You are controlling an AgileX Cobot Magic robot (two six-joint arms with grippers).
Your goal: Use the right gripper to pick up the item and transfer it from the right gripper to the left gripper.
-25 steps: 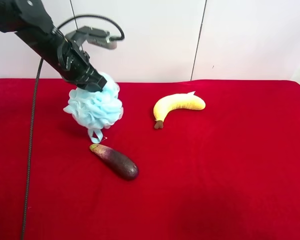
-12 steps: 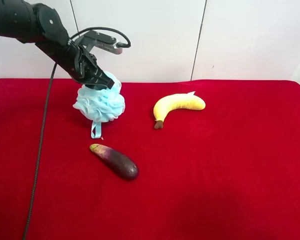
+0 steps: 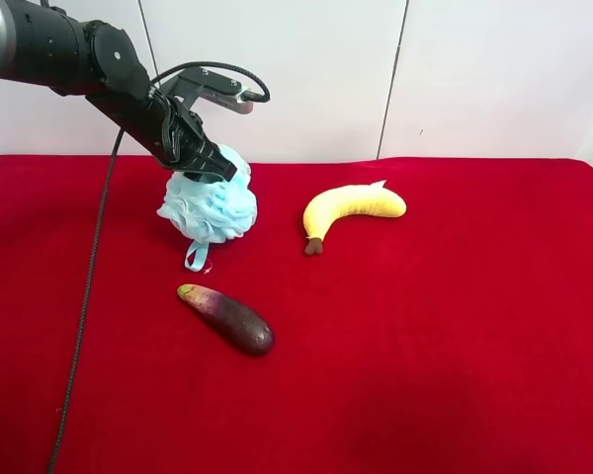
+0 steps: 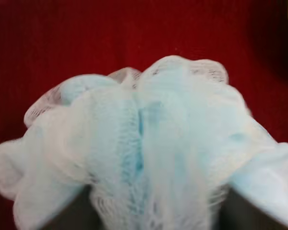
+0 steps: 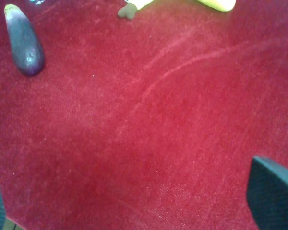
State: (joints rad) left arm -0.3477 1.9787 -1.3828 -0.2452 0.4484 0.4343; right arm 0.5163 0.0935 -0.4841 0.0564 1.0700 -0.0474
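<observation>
The light-blue mesh pouf (image 3: 210, 205) hangs in the left gripper (image 3: 206, 163), the black arm with the long cable at the exterior high view's left. The jaws are shut on the pouf's top. Its ribbon loop (image 3: 196, 259) dangles down to the red cloth. In the left wrist view the pouf (image 4: 144, 143) fills the picture. The right gripper (image 5: 134, 201) is open and empty over bare red cloth; only its dark fingertips (image 5: 273, 194) show at the edges of the right wrist view. The right arm is out of the exterior high view.
A yellow banana (image 3: 351, 209) lies right of the pouf, and a dark purple eggplant (image 3: 227, 318) lies in front of it, both on the red tablecloth (image 3: 455, 336). The right wrist view also shows the eggplant (image 5: 23, 45) and the banana's stem (image 5: 128, 10). The black cable (image 3: 84, 306) hangs at the left.
The left gripper has carried the pouf to the right and a little toward the back of the table. The banana and eggplant have not moved.
</observation>
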